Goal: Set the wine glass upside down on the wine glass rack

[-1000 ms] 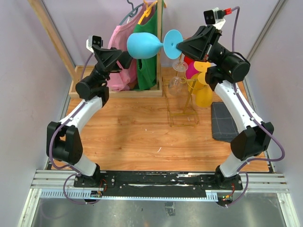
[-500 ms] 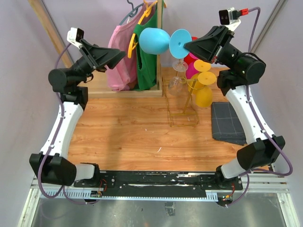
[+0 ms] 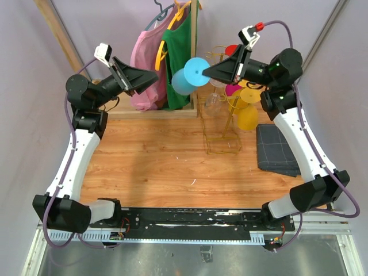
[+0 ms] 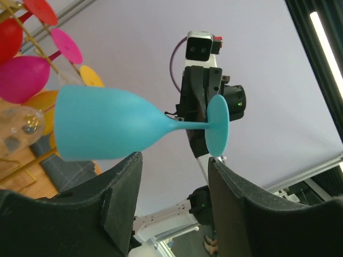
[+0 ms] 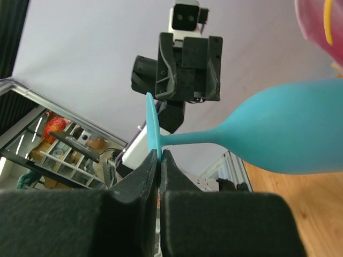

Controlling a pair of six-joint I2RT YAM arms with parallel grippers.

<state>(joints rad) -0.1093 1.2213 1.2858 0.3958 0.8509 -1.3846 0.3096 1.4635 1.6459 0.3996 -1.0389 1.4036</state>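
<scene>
Pinching the thin round foot of the blue wine glass point(image 4: 107, 128), the right gripper point(image 5: 159, 155) has its jaws pressed tight on it. The smooth glass lies on its side up in the air. Its bowl points toward the back, not at the left gripper point(image 3: 148, 79), whose jaws are spread wide and hold nothing (they are apart from the glass). The thin gold wine glass rack point(image 3: 229, 119) stands near on the wooden table point(image 3: 155, 161), with yellow glasses point(image 3: 248, 118) hanging on it. A green shirt point(image 3: 178, 46) hangs behind.
</scene>
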